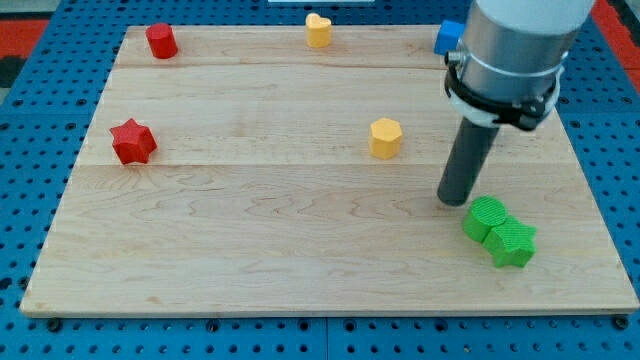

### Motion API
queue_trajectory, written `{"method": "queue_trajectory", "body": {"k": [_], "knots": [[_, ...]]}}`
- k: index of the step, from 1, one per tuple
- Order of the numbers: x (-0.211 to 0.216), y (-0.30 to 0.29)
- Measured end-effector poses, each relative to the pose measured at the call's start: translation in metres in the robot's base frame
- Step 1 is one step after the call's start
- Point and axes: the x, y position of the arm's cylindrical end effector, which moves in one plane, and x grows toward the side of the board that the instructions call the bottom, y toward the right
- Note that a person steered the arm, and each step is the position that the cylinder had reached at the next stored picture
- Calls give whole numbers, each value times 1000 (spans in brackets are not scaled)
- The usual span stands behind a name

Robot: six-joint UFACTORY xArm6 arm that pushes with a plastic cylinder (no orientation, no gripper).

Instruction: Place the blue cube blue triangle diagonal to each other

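We see a pale wooden worktop (250,240) made of long planks running across the view, resting on a blue perforated base. On it we see seven small blocks. A red cylinder (161,41) sits near the top left corner, and a red star (132,141) lies below it by the left edge. A yellow heart (318,30) stands at the top edge near the middle, with a yellow hexagon (385,137) lower down and to its right. A blue block (449,36), its shape partly hidden, sits at the top right. Toward the bottom right, a green cylinder (486,217) touches a green star (513,244).
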Motion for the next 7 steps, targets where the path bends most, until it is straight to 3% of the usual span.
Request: {"method": "queue_trajectory", "body": {"k": [2, 3, 4, 5, 6, 7], "knots": [[-30, -24], [-69, -25], [-102, -62], [-146, -42], [-188, 14], [-190, 72]]}}
